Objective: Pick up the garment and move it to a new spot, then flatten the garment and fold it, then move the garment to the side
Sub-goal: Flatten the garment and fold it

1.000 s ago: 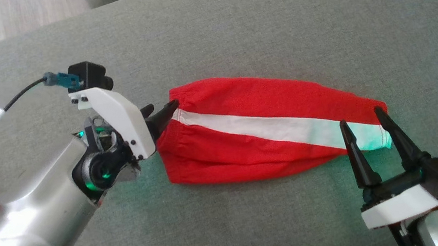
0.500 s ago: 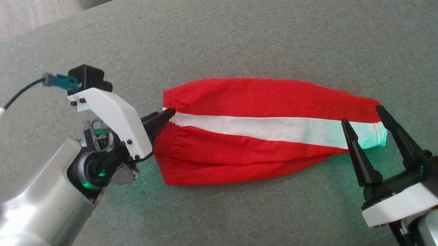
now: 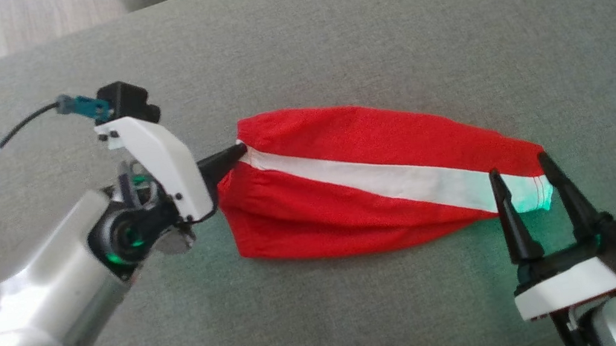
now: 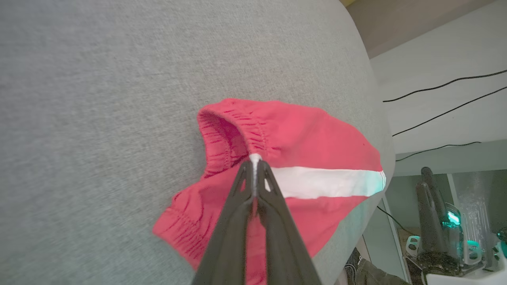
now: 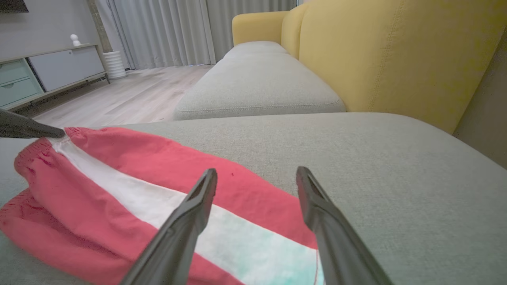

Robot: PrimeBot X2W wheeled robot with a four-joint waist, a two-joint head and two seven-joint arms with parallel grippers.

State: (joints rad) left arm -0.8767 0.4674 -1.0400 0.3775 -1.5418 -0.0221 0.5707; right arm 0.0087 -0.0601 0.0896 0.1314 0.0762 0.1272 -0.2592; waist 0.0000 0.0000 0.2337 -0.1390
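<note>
A: From the head camera, where does the garment lie?

B: It lies stretched across the middle of the grey cushion, red with a white stripe along its length. The left gripper reaches in from the cushion's left side, its fingers pinched together on the gathered waistband. The right gripper stands toward the cushion's near right corner with its fingers spread, one on either side of the stripe's hem end. Whether they touch the cloth cannot be told.

A: And the left wrist camera?

B: The left gripper is clamped on the waistband just where the stripe begins. The waistband's mouth gapes open beside the tips, above the cushion.

A: The right wrist camera?

B: The right gripper is held wide apart, low over the cushion, with the garment's hem end beneath its fingers. At the cushion's far left, the tip of the left gripper grips the stripe's other end.
</note>
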